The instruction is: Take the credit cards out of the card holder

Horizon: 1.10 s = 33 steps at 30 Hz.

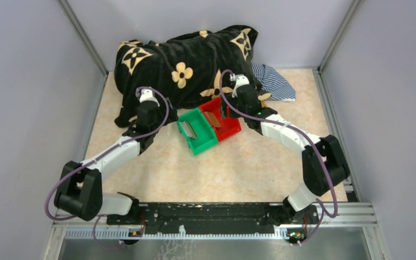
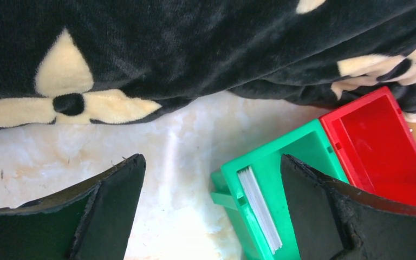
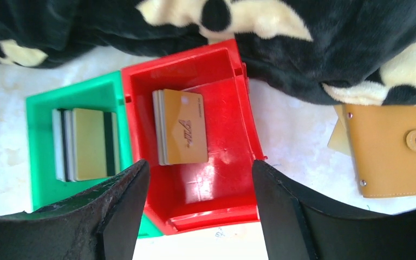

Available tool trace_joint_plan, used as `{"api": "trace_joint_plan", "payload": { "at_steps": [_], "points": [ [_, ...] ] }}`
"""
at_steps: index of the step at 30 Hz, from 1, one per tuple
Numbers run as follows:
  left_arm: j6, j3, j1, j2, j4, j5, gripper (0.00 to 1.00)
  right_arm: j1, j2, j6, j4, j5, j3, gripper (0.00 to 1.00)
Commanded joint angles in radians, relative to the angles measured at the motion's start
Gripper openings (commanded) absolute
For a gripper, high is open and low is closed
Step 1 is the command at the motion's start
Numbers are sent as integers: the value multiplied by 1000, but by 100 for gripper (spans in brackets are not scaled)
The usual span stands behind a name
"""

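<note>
The tan leather card holder [image 3: 395, 149] lies shut on the table right of the red bin, its strap tab snapped, with a pale card corner [image 3: 337, 138] sticking out at its left edge. A stack of gold credit cards [image 3: 181, 132] rests in the red bin [image 3: 233, 162]. Another stack [image 3: 86, 143] sits in the green bin [image 3: 40, 135], and its white edges [image 2: 260, 208] show in the left wrist view. My right gripper [image 3: 200, 164] hangs open and empty over the red bin. Beside the green bin [image 1: 197, 132], my left gripper [image 2: 212, 162] is open and empty.
A black blanket with cream flowers [image 1: 184, 59] is heaped along the back, touching the bins' far side. A striped cloth [image 1: 275, 81] lies at the back right. Grey walls close in the table on three sides.
</note>
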Motion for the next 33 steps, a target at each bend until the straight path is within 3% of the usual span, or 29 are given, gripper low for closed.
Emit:
{"api": "trace_joint_plan", "payload": {
  "at_steps": [1, 7, 13, 14, 17, 21, 25, 33],
  "points": [
    [-2, -2, 4, -35, 77, -2, 100, -7, -81, 17, 28, -16, -8, 70],
    [0, 5, 4, -77, 56, 59, 100, -100, -92, 60, -21, 29, -12, 65],
    [-34, -21, -21, -109, 46, 196, 100, -179, -85, 58, -40, 124, -24, 45],
    [-36, -24, -35, -114, 37, 195, 100, -201, -74, 66, -44, 119, -20, 45],
    [-32, -26, -77, -139, 9, 182, 100, -225, 6, 43, -90, 156, 35, 65],
    [-22, -29, -113, -171, -26, 191, 100, -226, 179, 13, -126, 264, 141, 80],
    [-6, -37, -138, -190, -57, 183, 100, -233, 314, -12, -144, 343, 248, 80],
    [0, -90, -151, -240, -87, 169, 100, -297, 457, -4, -172, 307, 354, 78]
  ]
}}
